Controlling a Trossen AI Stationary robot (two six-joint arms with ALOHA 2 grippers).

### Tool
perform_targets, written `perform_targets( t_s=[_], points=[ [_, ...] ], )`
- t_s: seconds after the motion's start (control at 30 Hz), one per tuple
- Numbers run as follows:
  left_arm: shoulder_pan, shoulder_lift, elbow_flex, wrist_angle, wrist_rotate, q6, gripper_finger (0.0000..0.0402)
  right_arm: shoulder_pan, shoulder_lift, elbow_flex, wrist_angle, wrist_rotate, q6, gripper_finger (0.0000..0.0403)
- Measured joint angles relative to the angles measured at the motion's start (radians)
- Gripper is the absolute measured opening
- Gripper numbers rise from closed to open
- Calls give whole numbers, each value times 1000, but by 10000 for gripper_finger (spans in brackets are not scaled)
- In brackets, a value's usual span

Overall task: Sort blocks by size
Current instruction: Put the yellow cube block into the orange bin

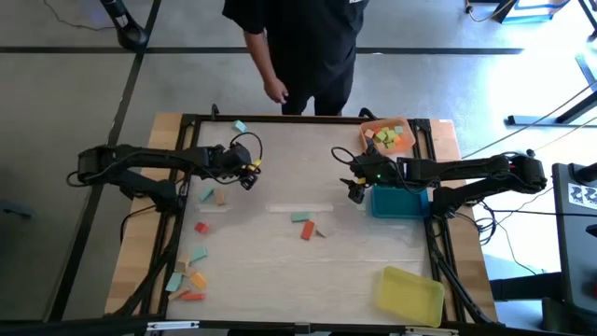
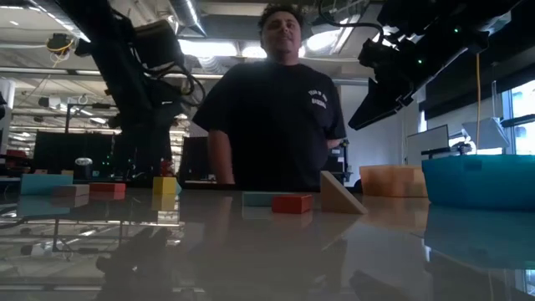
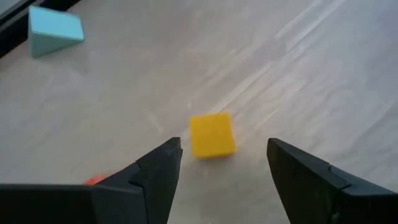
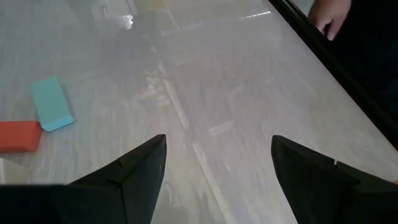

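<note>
Both arms' jaws stand apart, the left gripper [image 3: 221,165] above a matte yellow cube [image 3: 212,134].

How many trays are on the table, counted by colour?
Orange tray: 1
Blue tray: 1
Yellow tray: 1
Total: 3

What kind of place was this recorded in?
Probably a robotics lab or workshop: a framed wooden table, exposed ceiling ducts and lights, and a person in a black T-shirt watching.
</note>
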Motion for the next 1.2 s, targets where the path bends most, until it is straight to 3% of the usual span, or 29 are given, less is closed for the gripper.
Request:
perform_targets(
  t_s=[0.23, 0.4, 0.6, 0.73, 0.93, 1.2],
  points=[
    [39, 20, -69, 153, 0, 20, 228, 0, 0, 0, -1, 0, 0, 285],
    [64, 76, -90, 170, 0, 21, 228, 0, 0, 0, -2, 0, 0, 285],
    [70, 141, -106, 263, 5, 103, 226, 0, 0, 0, -1, 0, 0, 285],
    [71, 168, -106, 270, 6, 122, 197, 0, 0, 0, -3, 0, 0, 285],
    [71, 189, -106, 308, 5, 169, 115, 0, 0, 0, -2, 0, 0, 285],
    [5, 94, -79, 314, 16, 237, 115, 0, 1, 0, 40, 0, -14, 285]
  ],
)
